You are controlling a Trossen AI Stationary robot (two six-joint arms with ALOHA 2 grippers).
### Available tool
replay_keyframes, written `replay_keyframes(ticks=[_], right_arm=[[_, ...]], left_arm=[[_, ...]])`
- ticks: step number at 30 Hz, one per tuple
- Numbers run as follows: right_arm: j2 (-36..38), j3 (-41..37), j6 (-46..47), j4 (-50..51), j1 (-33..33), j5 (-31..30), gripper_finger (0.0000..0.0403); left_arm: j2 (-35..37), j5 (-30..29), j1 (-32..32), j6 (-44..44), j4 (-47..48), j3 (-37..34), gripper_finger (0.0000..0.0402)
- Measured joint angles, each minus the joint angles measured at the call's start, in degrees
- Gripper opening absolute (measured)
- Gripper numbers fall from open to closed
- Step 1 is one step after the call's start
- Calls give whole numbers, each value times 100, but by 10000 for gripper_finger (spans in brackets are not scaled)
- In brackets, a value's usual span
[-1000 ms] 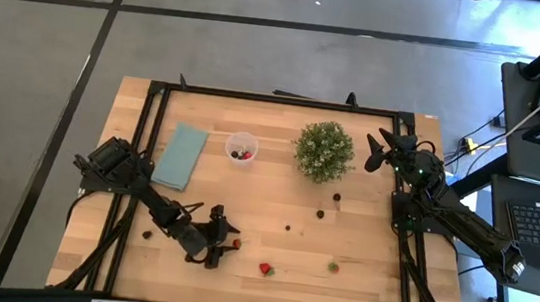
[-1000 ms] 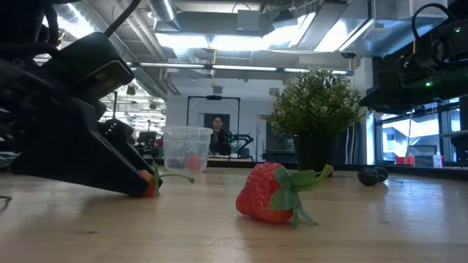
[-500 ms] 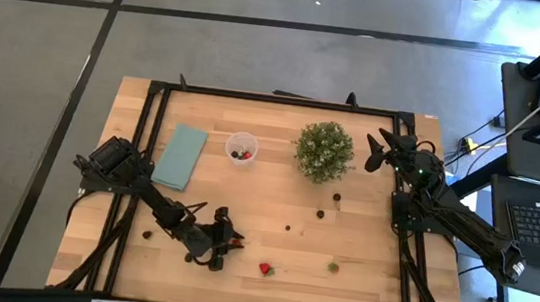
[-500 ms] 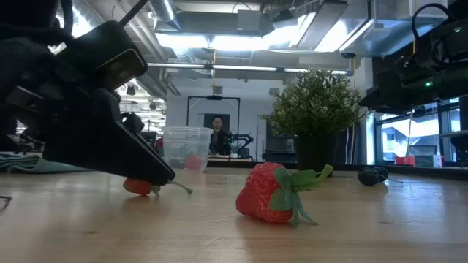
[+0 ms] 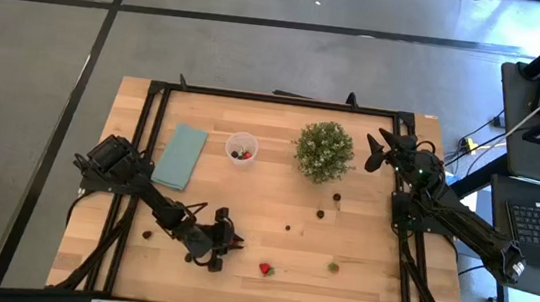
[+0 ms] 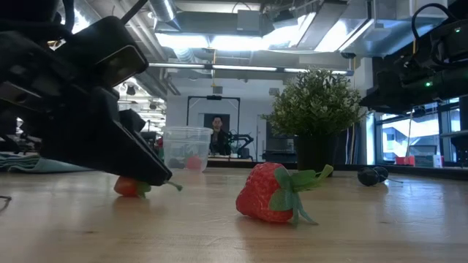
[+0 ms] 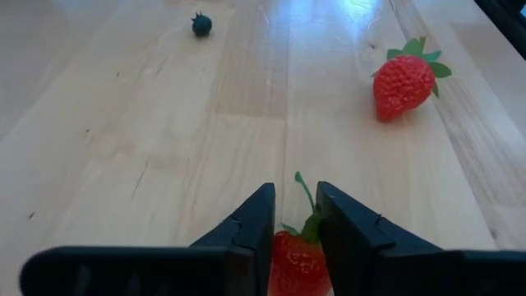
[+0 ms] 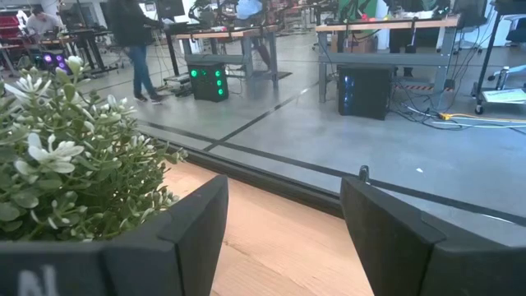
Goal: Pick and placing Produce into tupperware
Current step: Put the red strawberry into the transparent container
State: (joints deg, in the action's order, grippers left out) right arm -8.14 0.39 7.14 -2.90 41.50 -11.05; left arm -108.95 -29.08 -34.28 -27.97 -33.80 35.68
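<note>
My left gripper (image 5: 227,240) is near the table's near edge, shut on a small red strawberry (image 7: 297,261), which also shows in the low view (image 6: 130,187). A bigger strawberry (image 5: 264,268) lies on its side on the wood to the right of it. Dark berries (image 5: 321,215) and a greenish piece (image 5: 333,267) lie scattered on the table. The clear cup (image 5: 241,148) stands at the far middle with a few pieces inside. My right gripper (image 5: 379,147) waits open and empty at the far right, beside the plant. My left gripper pinches the small strawberry by its two sides (image 7: 283,251) between its two fingers. Its green stem (image 7: 303,187) sticks out past the fingertips. The fingers slant down from the table's left. The strawberry is at the table top; whether it rests there I cannot tell.
A bushy green plant (image 5: 324,151) stands at the far right of the middle. A flat teal rectangle (image 5: 180,156) lies left of the cup. One dark berry (image 5: 148,234) lies near the left arm. Bare wood lies between the left gripper and the cup.
My left gripper's fingers stood apart around the small strawberry and have shut on it. The gripper's body has risen a little in the low view. The strawberry has shifted slightly toward the table's left and its stem has turned.
</note>
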Motion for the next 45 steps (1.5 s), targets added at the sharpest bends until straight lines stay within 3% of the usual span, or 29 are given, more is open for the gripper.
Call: replay_keyframes(ticks=[7, 14, 34, 45], right_arm=[[0, -1, -7, 0, -1, 0, 239], [0, 2, 4, 0, -1, 0, 239], [0, 1, 31, 0, -1, 2, 239], [0, 1, 168, 2, -1, 15, 239]], left_arm=[[-7, 10, 0, 3, -1, -6, 69], [-11, 50, -2, -2, -74, -8, 5], [31, 26, 48, 0, -122, -26, 0], [114, -445, 540, 194, -93, -39, 0]])
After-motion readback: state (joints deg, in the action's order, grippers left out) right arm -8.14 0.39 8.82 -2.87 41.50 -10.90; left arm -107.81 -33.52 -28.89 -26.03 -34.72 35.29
